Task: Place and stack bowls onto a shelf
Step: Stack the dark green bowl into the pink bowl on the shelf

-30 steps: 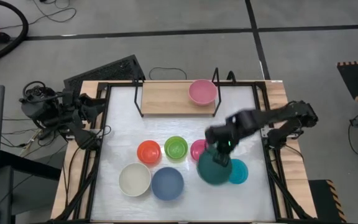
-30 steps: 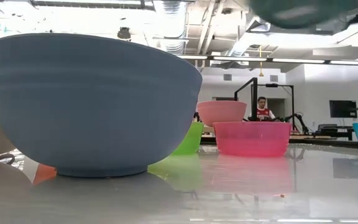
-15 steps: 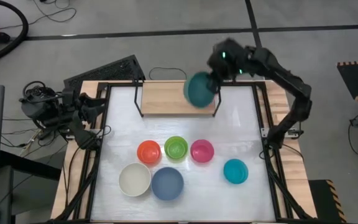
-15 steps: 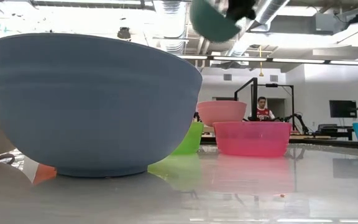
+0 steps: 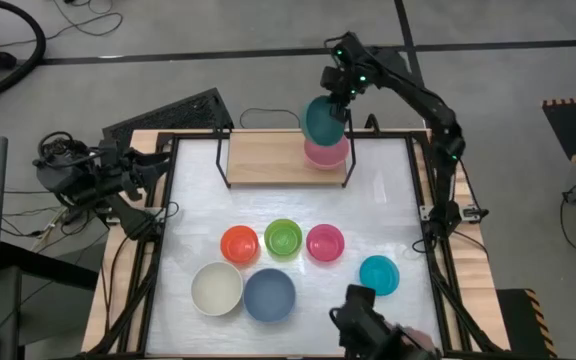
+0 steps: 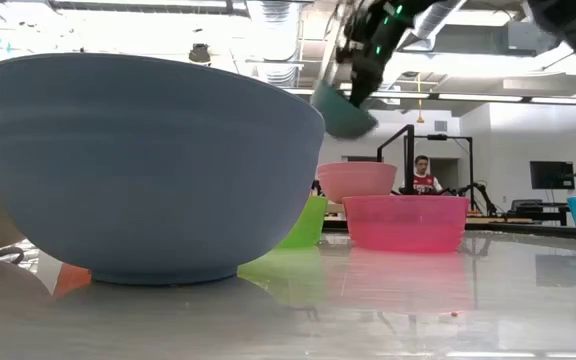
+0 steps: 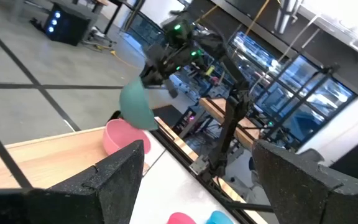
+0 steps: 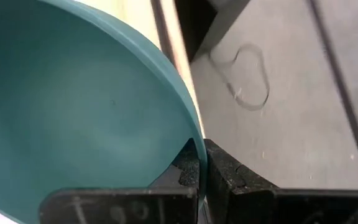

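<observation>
My right gripper (image 5: pixel 340 100) is shut on the dark green bowl (image 5: pixel 318 120) and holds it in the air over the pink bowl (image 5: pixel 326 153). The pink bowl stands upright on the right end of the shelf's wooden plank (image 5: pixel 268 157), at the table's far edge. The left wrist view shows the green bowl (image 7: pixel 135 106) just above the pink bowl (image 7: pixel 124 137). Whether they touch I cannot tell. My left gripper (image 7: pixel 197 186) waits open at the table's far left corner (image 5: pixel 153 168), with nothing between its fingers. My right gripper pinches the green bowl's rim (image 8: pixel 194 134), one finger (image 8: pixel 188 168) inside the bowl and the other (image 8: pixel 229 174) outside its wall. The fingers slant down from above. The bowl hangs tilted below them (image 6: pixel 343 115), lifted clear of the table.
Six bowls stand on the white tabletop: red-orange (image 5: pixel 239 243), lime green (image 5: pixel 283 238), magenta (image 5: pixel 325 242), teal (image 5: pixel 378 275), cream-white (image 5: pixel 217 288) and blue (image 5: pixel 269 294). The shelf's black end loops (image 5: pixel 348 125) rise beside the pink bowl. A dark shape (image 5: pixel 368 320) shows at the near edge.
My right gripper has carried the green bowl from above the teal bowl, at the table's near right, across to the far edge. It now hangs over the pink bowl on the shelf. The wrist has turned, and the bowl has tipped onto its side.
</observation>
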`<state>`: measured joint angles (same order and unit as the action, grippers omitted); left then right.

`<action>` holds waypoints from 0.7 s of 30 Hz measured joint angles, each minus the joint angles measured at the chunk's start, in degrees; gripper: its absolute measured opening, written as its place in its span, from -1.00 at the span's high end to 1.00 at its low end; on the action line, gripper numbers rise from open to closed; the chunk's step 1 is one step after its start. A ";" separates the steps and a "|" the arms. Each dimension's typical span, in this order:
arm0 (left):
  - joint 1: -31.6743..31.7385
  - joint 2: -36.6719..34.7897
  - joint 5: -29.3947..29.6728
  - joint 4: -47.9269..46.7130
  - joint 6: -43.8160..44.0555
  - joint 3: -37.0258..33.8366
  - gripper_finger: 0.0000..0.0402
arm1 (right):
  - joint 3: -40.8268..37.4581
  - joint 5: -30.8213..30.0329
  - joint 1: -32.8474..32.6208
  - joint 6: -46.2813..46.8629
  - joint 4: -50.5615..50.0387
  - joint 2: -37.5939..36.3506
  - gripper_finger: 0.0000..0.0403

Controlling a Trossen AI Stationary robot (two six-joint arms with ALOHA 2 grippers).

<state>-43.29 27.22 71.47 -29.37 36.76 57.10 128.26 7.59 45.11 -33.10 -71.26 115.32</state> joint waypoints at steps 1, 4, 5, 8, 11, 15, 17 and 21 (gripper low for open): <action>-0.02 0.00 0.28 -0.02 0.37 0.00 -0.41 | 0.67 -0.13 0.15 -1.10 -0.91 1.40 0.87; -0.01 0.00 1.25 0.00 0.97 0.00 -0.41 | 2.62 -0.04 0.32 -3.95 -3.04 4.30 0.87; -0.02 0.00 1.39 0.00 0.99 0.00 -0.41 | 3.22 0.01 0.32 -4.95 -4.15 4.98 0.87; 0.00 0.00 1.51 0.00 1.00 0.00 -0.41 | 3.88 -1.07 0.59 -7.89 -6.60 6.39 0.87; -0.01 0.00 2.35 0.02 1.01 0.00 -0.41 | 3.75 -3.15 0.88 -8.86 -7.02 7.07 0.87; 0.00 0.00 3.49 0.05 1.00 0.00 -0.41 | 3.64 -3.09 1.55 -8.99 -6.51 6.93 0.87; 0.00 0.00 3.59 0.05 1.00 0.00 -0.41 | 3.64 -3.09 1.55 -8.99 -6.54 6.93 0.87; -0.02 0.00 3.60 -0.16 1.02 0.00 -0.41 | 3.64 -3.09 1.58 -9.52 -8.03 6.93 0.87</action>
<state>-43.31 27.22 75.07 -29.53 37.78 57.10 131.90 4.49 46.69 -42.62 -79.29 122.26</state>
